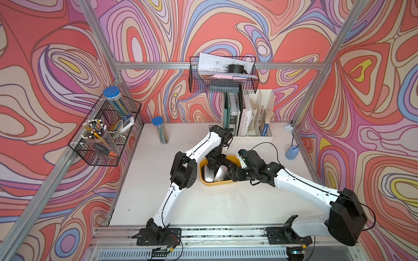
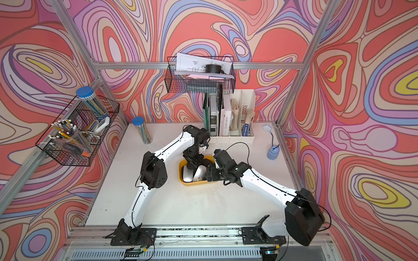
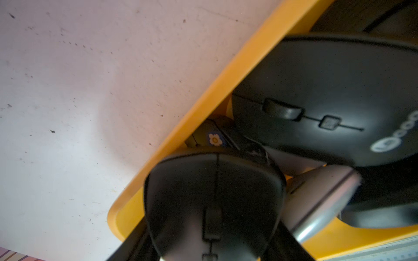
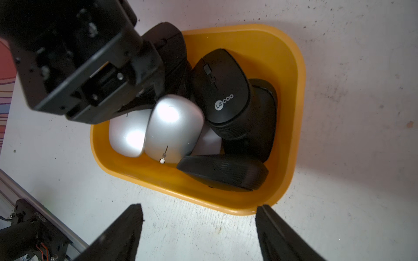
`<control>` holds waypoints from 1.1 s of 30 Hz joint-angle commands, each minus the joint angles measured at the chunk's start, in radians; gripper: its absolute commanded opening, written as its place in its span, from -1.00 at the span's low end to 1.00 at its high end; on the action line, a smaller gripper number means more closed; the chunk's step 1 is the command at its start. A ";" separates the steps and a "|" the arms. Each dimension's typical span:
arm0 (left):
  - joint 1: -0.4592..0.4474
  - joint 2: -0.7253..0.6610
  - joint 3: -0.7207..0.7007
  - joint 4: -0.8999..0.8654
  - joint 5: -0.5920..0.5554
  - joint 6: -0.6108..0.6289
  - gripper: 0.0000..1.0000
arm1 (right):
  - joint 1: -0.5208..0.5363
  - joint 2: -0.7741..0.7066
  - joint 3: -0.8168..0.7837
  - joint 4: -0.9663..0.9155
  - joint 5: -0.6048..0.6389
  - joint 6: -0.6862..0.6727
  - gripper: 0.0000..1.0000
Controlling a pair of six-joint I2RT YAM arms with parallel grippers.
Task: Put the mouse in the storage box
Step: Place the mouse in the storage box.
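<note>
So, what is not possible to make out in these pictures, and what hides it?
1. Fingertips of the left gripper: in both top views its own wrist covers them; in the left wrist view, the black mouse it clamps does.
2. Number of mice in the storage box: they overlap, and the left arm covers some in the right wrist view.
3. The flower-marked thing, left wrist view: mostly hidden behind mice.

Mid-table on the white table [image 2: 181, 203]: yellow-orange storage box [image 2: 196, 183]. Inside, toward its left end, one silver mouse [image 2: 187, 175] side by side with another silver mouse [image 2: 199, 173]; darker shapes further right, unclear. Down into the box from the far side: left gripper [image 2: 192, 166], fingertips not discernible. Low at the right end: right gripper [image 2: 209, 175]. Against the back wall: white file organizer [image 2: 246, 135].
</note>
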 commanded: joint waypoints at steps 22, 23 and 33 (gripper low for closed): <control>-0.027 0.035 0.024 -0.020 -0.016 0.045 0.33 | 0.001 -0.048 -0.028 0.031 0.054 -0.011 0.68; -0.028 0.034 0.024 -0.017 -0.017 0.046 0.34 | 0.001 -0.048 -0.027 0.032 0.057 -0.010 0.68; -0.034 0.036 0.021 -0.017 -0.043 0.050 0.47 | 0.001 -0.026 -0.030 0.053 0.043 -0.002 0.69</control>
